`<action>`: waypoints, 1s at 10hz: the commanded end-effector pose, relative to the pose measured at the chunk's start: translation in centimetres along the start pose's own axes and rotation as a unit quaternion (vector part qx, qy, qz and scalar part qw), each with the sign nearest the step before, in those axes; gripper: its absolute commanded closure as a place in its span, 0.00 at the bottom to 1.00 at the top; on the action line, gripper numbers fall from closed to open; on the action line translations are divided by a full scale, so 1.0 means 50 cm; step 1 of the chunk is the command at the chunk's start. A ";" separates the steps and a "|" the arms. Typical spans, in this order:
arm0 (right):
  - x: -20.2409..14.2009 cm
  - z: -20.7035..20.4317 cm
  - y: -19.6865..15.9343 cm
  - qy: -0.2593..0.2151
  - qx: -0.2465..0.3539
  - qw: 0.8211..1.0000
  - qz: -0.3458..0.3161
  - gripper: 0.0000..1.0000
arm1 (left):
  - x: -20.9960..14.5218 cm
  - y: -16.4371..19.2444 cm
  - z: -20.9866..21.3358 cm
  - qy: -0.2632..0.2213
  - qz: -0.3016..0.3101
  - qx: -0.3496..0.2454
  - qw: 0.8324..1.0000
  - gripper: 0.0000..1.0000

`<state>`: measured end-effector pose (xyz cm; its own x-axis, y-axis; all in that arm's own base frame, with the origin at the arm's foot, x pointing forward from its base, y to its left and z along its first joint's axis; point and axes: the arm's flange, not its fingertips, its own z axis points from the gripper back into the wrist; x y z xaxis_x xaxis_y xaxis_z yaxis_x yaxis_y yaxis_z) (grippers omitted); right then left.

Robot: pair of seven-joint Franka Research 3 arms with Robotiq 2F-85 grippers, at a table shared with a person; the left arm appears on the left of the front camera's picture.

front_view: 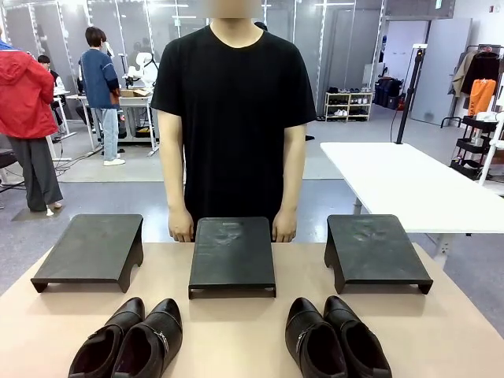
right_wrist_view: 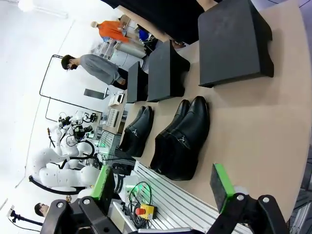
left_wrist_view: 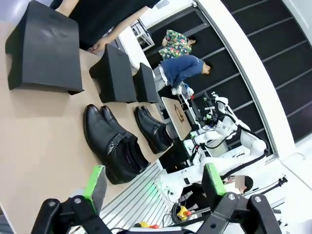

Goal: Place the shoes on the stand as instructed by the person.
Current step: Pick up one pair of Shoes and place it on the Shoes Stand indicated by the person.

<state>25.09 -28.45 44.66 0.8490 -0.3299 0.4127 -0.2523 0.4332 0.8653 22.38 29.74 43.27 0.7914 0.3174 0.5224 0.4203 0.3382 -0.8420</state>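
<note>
Left shoe pair (front_view: 130, 342) and right shoe pair (front_view: 337, 340) just sitting on the desk (front_view: 236, 331) (toes toward the black stands (front_view: 232, 253)), left hand (left_wrist_view: 153, 178) and right hand (right_wrist_view: 162, 181) both spread wide.

**Shoe heels running off the bottom edge**

In the front view, the bottom edge is cutting off the heels of the left pair of shoes (front_view: 130, 345) and the right pair (front_view: 337, 342). The middle stand (front_view: 232, 253) and the tabletop (front_view: 236, 315) are hiding the legs of the person (front_view: 234, 118).
</note>
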 end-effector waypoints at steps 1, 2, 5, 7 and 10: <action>-0.011 0.014 0.007 0.003 -0.002 1.000 0.015 0.00 | -0.002 -0.016 0.007 0.004 -0.006 0.017 1.000 0.00; -0.010 0.014 0.001 0.001 -0.009 1.000 0.006 0.00 | -0.004 -0.017 0.009 -0.001 -0.005 0.017 1.000 0.00; -0.006 0.011 0.000 -0.005 -0.004 1.000 -0.001 0.00 | -0.006 -0.007 0.015 -0.009 -0.001 0.007 1.000 0.00; -0.006 0.011 0.000 -0.005 -0.004 1.000 -0.001 0.00 | -0.006 -0.007 0.015 -0.009 -0.001 0.007 1.000 0.00; -0.006 0.011 0.000 -0.005 -0.004 1.000 -0.001 0.00 | -0.006 -0.007 0.015 -0.009 -0.001 0.007 1.000 0.00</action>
<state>24.63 -28.82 44.55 0.8448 -0.3401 0.4132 -0.2462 0.4386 0.8643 21.75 30.09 43.47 0.7839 0.3302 0.5258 0.4130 0.3549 -0.8387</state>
